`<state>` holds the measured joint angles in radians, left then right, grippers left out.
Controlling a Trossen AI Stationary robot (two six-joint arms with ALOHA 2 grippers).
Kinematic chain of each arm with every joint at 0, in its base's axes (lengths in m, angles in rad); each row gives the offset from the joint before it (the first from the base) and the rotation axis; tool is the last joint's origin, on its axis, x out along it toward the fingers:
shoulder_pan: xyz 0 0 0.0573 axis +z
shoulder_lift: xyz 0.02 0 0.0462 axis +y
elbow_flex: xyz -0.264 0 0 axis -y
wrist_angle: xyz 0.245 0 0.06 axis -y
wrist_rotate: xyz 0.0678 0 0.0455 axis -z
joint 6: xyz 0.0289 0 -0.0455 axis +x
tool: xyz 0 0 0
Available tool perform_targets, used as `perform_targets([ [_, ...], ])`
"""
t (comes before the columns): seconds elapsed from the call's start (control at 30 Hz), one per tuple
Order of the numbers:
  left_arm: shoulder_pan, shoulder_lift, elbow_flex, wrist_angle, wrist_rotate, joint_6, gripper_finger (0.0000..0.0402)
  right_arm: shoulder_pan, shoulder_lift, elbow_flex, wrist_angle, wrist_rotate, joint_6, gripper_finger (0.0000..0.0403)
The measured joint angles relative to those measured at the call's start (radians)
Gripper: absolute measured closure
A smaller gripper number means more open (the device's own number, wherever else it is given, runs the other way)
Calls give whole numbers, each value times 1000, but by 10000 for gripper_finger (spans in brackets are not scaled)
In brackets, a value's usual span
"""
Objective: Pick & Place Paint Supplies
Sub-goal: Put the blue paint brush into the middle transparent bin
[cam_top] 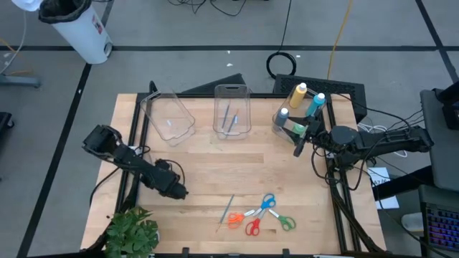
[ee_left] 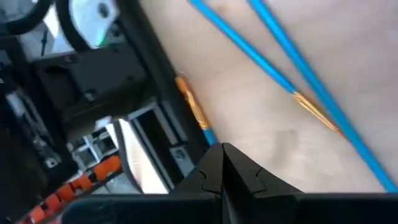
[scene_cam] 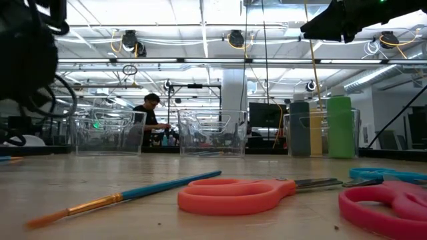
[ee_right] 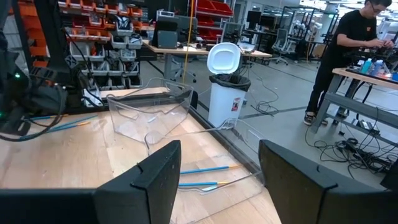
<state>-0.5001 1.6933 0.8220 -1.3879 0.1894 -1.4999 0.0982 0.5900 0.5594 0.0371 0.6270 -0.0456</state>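
My left arm (cam_top: pixel 154 172) reaches over the table's left part. Its gripper (ee_left: pixel 224 163) is shut at a blue-handled brush (ee_left: pixel 189 102), and two more brushes (ee_left: pixel 273 68) lie on the wood beside it. My right gripper (cam_top: pixel 299 145) (ee_right: pixel 217 180) hangs open just near of the right bin (cam_top: pixel 297 107), touching nothing. That bin holds the yellow (cam_top: pixel 296 94), blue (cam_top: pixel 316 104) and green (scene_cam: pixel 340 127) bottles upright. Another brush (cam_top: pixel 226 210) and several scissors (cam_top: pixel 262 213) lie flat near the table's near edge. My left gripper pinches the brush between its two fingertips, on the blue handle (ee_left: pixel 211 138) just behind the orange ferrule. The brush runs forward from the fingertips along the table's edge. The fingers hide the place of contact, and whether the brush is lifted cannot be told.
The middle bin (cam_top: pixel 232 111) holds two brushes (ee_right: pixel 205 169). The left bin (cam_top: pixel 168 116) stands upright, turned askew. A plant (cam_top: pixel 133 233) stands at the near left corner. Black frame rails (cam_top: pixel 133 168) run along the table's sides. A person (ee_right: pixel 348 56) works beyond the table.
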Motion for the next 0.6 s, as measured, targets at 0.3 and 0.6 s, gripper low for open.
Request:
perform_targets([
  [0.3,-6,24,-73,53,70,-13,400,0,0,0,-3,0,0,193],
  [0.6,-23,112,-77,72,118,9,400,4,0,0,-4,0,0,193],
])
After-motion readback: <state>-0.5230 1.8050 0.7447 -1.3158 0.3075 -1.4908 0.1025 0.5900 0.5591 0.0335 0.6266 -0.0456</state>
